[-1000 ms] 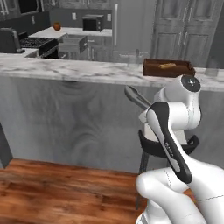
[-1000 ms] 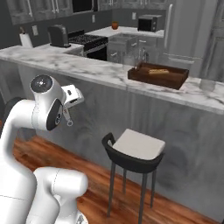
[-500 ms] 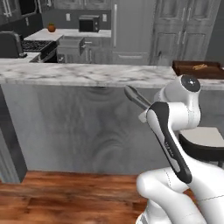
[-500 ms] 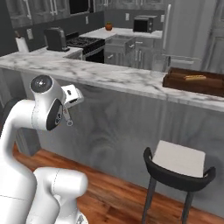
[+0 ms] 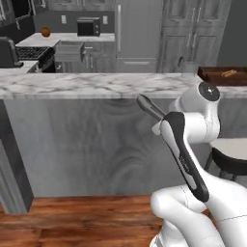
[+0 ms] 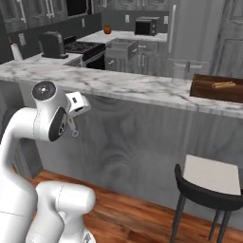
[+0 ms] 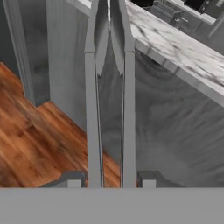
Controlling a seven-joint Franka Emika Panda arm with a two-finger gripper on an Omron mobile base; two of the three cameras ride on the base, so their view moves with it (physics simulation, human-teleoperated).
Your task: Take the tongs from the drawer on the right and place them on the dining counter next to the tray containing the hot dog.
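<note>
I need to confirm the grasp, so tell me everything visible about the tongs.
The tongs look like slim grey metal: two long, narrow, flat arms running side by side with a thin gap, tips widening slightly. The claw grips them from both sides near its fingertips. In the left base view they jut up-left from the hand, held in air below the dining counter edge.

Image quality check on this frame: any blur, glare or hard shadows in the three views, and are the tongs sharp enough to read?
Left base view: soft, slightly blurred render, flat light, no glare on the dining counter; tongs a dark sliver. Right base view: same softness; tray and stool readable. Hand view: tongs large, edges fairly crisp, held between the gripper fingertips; the far kitchen is blurry.
</note>
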